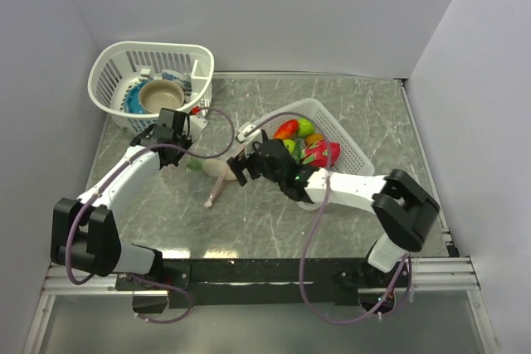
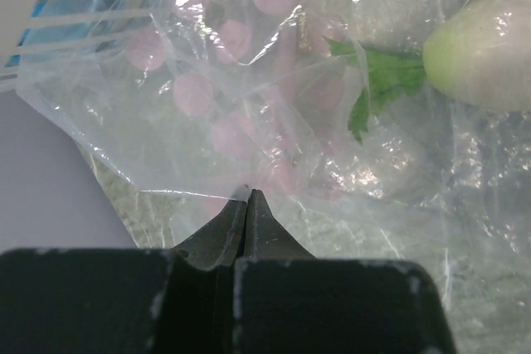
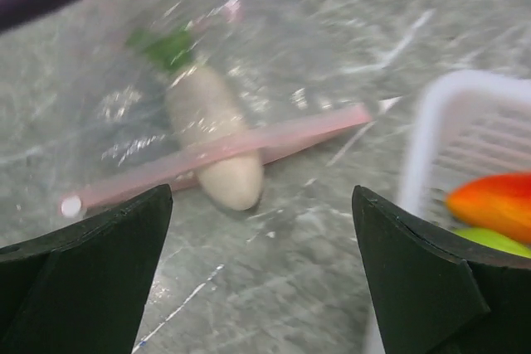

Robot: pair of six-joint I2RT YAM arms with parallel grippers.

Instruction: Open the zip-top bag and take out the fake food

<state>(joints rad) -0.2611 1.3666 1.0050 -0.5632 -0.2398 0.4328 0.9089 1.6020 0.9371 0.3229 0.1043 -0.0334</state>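
Clear zip-top bag [image 2: 178, 151] (pink dots), white-and-green fake food [image 2: 485, 51]

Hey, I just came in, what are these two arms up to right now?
The left gripper, jaws shut, pinches the clear zip-top bag. The right gripper hovers with jaws open above a white radish that seems to be inside the bag, crossed by its pink zip strip. Colourful fake food pieces sit in the white basket beside it.

White radish [image 2: 489, 47] cut off at the right edge, zip-top bag [image 3: 216, 151] blurred, white basket [image 3: 431, 130] half out of frame
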